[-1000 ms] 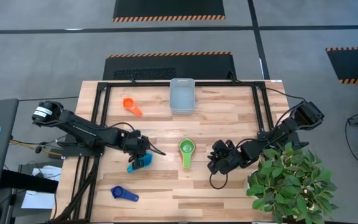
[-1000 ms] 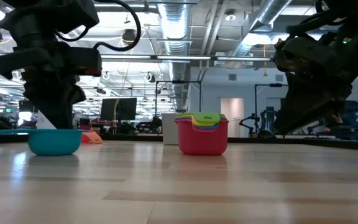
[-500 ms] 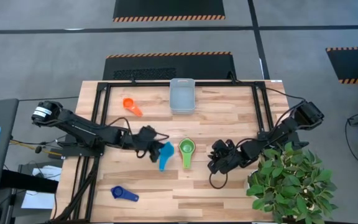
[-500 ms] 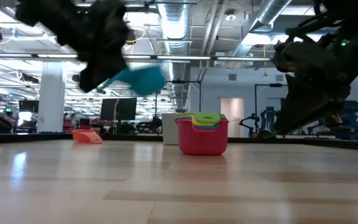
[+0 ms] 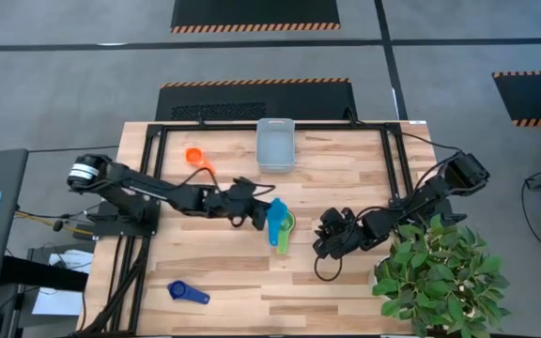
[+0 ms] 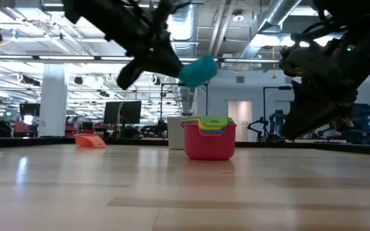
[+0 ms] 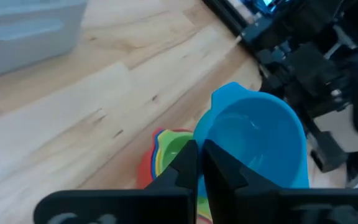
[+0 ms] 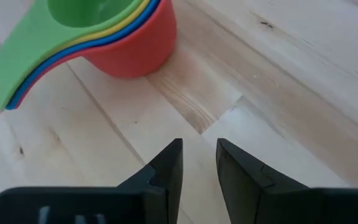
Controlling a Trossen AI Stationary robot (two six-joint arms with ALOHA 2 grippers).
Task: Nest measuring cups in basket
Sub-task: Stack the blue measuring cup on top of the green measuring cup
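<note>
The basket [image 5: 275, 145], a pale translucent bin with low walls, sits at the table's far edge, midway across. Nearer the table's centre stands a nested stack of measuring cups [image 6: 209, 136]: a red cup outermost, then blue, yellow and green inside it, their flat handles fanned together. A light blue cup [image 5: 275, 218] hangs in the air just above this stack, tilted, its open bowl showing in the left wrist view [image 7: 257, 142]. An orange cup [image 5: 196, 158] lies on its side to the basket's left, well apart from the stack, and a dark blue cup [image 5: 186, 293] lies near the table's front left.

The left arm stretches low across the table from the left edge, its left gripper [image 5: 256, 214] pinched tight on the light blue cup's rim. The right arm bends in from the right side beside a potted plant [image 5: 440, 272]; the right gripper [image 8: 197, 165] rests low near the stack, its fingers slightly parted and holding nothing.
</note>
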